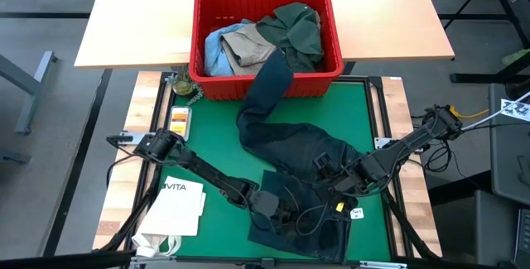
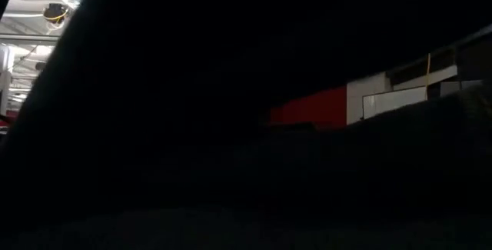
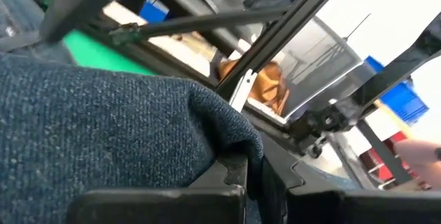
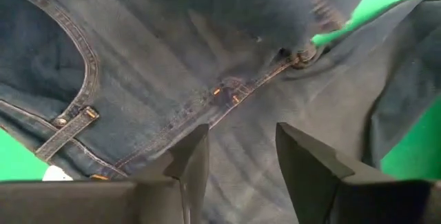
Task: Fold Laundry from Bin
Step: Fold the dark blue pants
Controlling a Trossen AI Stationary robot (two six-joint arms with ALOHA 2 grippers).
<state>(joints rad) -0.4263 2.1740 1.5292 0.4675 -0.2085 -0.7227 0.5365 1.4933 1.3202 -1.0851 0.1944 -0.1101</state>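
L tool (image 3: 251, 182) pinches a fold of dark trousers (image 1: 298, 157) on green mat (image 1: 215, 145), one leg trailing into red bin (image 1: 265, 79). R tool (image 4: 241, 162) spread, hovering over waistband.

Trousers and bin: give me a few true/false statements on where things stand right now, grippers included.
1. The dark trousers lie fully on the green mat. False: one leg still hangs over the rim of the red bin.
2. The left gripper is shut on the trousers. True: the left wrist view shows fabric pinched between its fingers.
3. The right gripper is shut on the waistband. False: its jaws stand open just over the trousers.
4. The bin is empty. False: a green shirt, a tan garment and light blue jeans remain inside.
5. A white bag lies by the left arm. True.
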